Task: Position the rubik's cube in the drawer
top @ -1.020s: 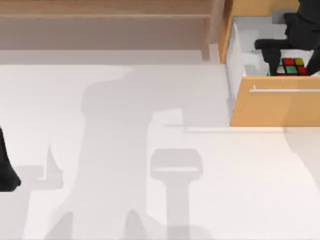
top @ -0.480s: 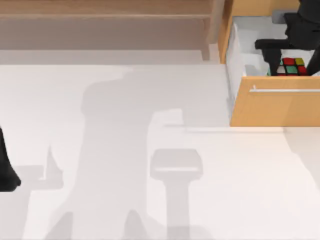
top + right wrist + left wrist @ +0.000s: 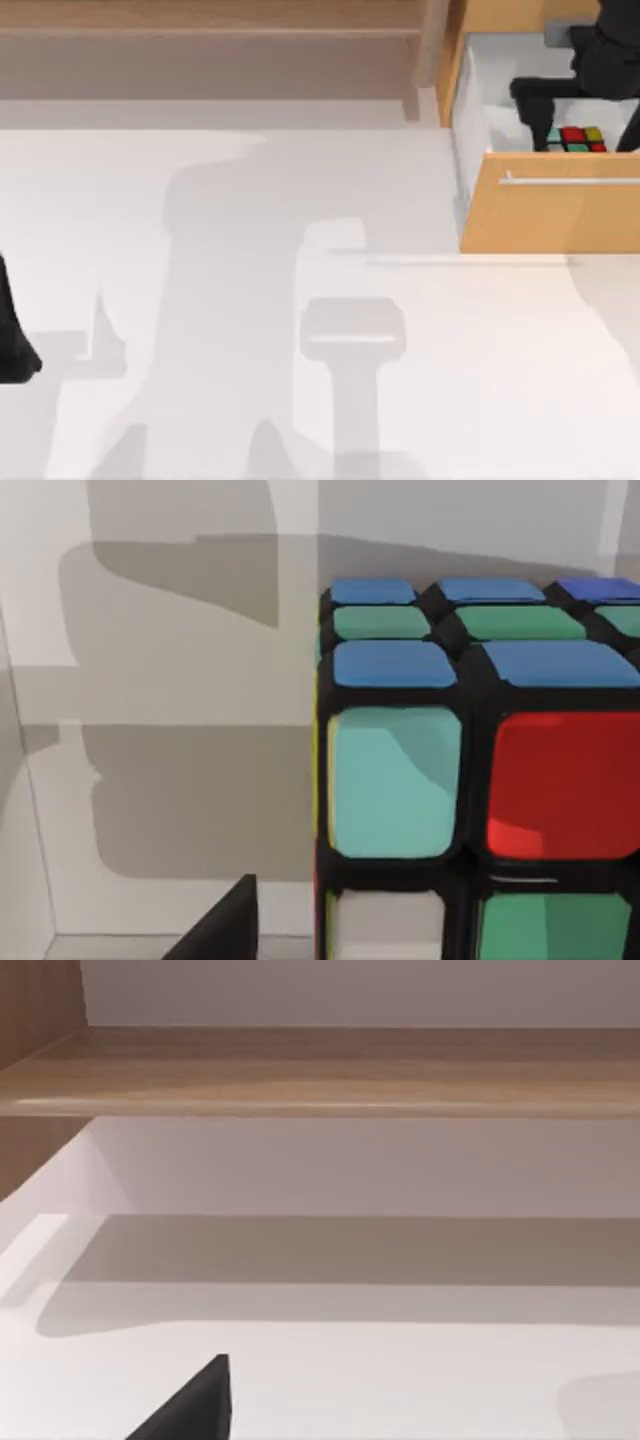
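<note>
The rubik's cube (image 3: 575, 138) lies inside the open drawer (image 3: 550, 215), just behind its front panel and silver bar handle (image 3: 570, 181). My right gripper (image 3: 582, 122) reaches down into the drawer over the cube and is open, with its fingers standing wider than the cube. In the right wrist view the cube (image 3: 450, 780) sits well clear of the white inner wall, and one dark fingertip (image 3: 225, 930) stands a little apart from its side. My left gripper (image 3: 12, 350) is parked at the table's left edge, open and holding nothing.
A long pale wooden shelf (image 3: 210, 30) runs along the back of the table, also seen in the left wrist view as the shelf (image 3: 330, 1070). The white table (image 3: 300, 350) stretches between the left arm and the drawer.
The cube has sunk lower in the drawer and shifted slightly left. The right gripper's fingers have come off it. The left arm has not moved.
</note>
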Available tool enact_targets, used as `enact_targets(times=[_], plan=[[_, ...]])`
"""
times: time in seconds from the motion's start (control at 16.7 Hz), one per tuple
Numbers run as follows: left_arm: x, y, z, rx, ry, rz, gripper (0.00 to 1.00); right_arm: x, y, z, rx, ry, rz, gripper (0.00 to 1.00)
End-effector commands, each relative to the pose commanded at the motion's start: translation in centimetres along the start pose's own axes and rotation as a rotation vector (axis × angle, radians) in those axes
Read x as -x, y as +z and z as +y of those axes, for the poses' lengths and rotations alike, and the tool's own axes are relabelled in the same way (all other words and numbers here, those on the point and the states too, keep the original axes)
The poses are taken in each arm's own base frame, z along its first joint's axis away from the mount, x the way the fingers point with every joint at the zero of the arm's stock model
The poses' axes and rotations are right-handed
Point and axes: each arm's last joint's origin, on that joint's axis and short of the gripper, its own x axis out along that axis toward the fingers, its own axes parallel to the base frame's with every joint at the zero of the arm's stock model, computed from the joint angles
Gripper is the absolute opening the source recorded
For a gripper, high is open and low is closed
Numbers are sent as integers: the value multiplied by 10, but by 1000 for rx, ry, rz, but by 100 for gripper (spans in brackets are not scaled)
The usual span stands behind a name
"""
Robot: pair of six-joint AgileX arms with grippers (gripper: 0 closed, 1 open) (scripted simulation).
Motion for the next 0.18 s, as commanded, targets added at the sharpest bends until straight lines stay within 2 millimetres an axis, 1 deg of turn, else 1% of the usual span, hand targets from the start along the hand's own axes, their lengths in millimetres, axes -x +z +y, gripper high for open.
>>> enact_targets(times=[0.18], plan=[[0,0,0,0,0,0,100,0,0,0,0,0,0,100]])
